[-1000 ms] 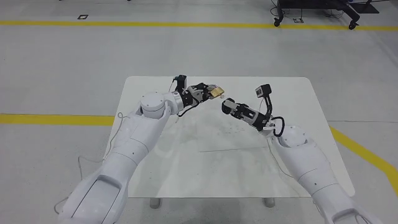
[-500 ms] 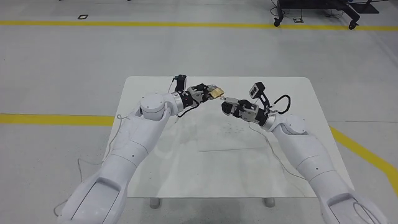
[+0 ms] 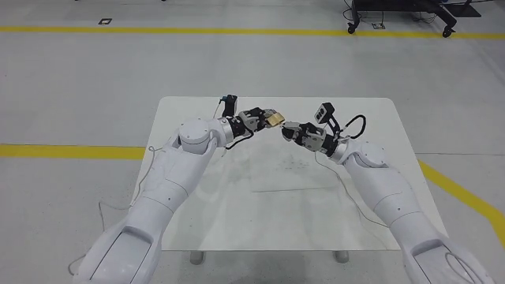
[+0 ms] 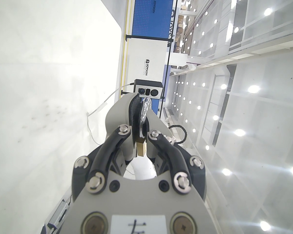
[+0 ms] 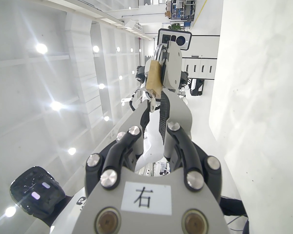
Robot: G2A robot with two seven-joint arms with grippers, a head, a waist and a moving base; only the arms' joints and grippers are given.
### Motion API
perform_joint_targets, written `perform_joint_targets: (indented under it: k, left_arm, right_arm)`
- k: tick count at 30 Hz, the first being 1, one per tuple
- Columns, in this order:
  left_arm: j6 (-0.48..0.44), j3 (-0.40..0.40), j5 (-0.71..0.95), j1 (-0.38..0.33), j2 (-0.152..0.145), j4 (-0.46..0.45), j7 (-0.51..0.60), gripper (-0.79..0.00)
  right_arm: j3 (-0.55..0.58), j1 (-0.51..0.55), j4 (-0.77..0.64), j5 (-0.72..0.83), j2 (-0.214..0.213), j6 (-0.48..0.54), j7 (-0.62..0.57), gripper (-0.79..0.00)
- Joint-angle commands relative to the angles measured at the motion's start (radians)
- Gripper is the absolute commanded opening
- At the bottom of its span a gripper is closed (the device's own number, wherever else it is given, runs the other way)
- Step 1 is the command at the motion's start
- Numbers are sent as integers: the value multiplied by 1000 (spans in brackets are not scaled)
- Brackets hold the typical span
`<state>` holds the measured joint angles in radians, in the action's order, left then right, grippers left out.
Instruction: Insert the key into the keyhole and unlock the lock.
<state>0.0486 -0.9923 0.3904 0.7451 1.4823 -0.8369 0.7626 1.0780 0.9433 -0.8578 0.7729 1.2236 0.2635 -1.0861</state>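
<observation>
**What's closest to us?**
A white table [image 3: 268,221], with faint dark specks toward the middle of its top. Two white robot arms come in over it from the near side.

**Where do the arms end up?**
They meet above the far half of the table, tip to tip. The left gripper [image 3: 267,117] is clamped on a small brass lock [image 5: 153,77]. The flat side of the lock is pressed against a black finger pad. Its silver shackle [image 5: 159,52] points back toward that arm's wrist, and its bottom end faces the other arm.

**And the other arm?**
The right gripper [image 5: 156,105] has its fingers closing on a small silver key [image 5: 152,101], not yet pinching it by the head. The key points straight at the lock, and its tip meets the bottom end of the brass body. I can't tell how far in it sits, or whether the shackle is open.

**Anything further back?**
A grey floor with a yellow line [image 3: 237,30] running across it. Past that, on the far right, is a black wheeled frame [image 3: 402,4].
</observation>
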Motion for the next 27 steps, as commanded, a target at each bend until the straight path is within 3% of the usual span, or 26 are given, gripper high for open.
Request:
perform_joint_targets:
  k: [1, 9, 27]
  left_arm:
    - [-2, 1, -7, 0, 0, -1, 2, -785]
    - [-49, 5, -35, 7, -1, -18, 4, -785]
    - [-420, -14, -269, 97, -29, -170, -107, -785]
  right_arm:
    - [0, -4, 8, 9, 2, -18, 0, -785]
    - [6, -21, 49, 63, 13, -88, -22, -785]
    - [21, -74, 191, 247, 38, -285, -280, -785]
